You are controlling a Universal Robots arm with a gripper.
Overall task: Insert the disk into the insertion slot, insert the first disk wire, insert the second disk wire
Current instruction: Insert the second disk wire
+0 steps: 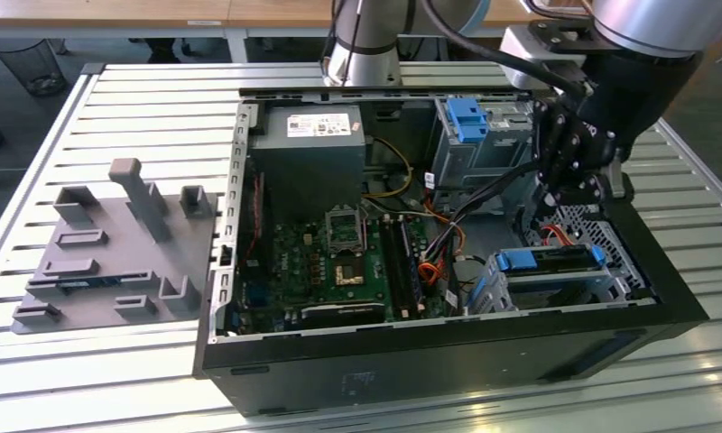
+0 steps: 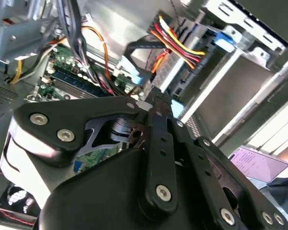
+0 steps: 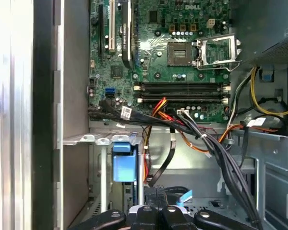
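Observation:
The disk (image 1: pixel 551 261), dark with bright blue frame ends, lies inside the insertion slot (image 1: pixel 606 242), a low perforated silver cage at the exterior view's right end of the open computer case. My gripper (image 1: pixel 552 213) hangs just above the disk's inner end. In both wrist views its black fingers (image 3: pixel 145 216) stand close together on the black connector of a disk wire (image 3: pixel 156 194), beside a blue frame (image 3: pixel 124 165) end. A red, yellow and black wire bundle (image 2: pixel 178 44) runs to the disk's end (image 2: pixel 224 41).
The motherboard (image 1: pixel 343 262) covers part of the case floor, with the grey power supply (image 1: pixel 307 153) behind it. A taller grey cage with a blue tab (image 1: pixel 471 122) stands beside my arm. Loose cables (image 1: pixel 439 244) cross the middle. A grey fixture plate (image 1: pixel 115 248) lies on the slatted table.

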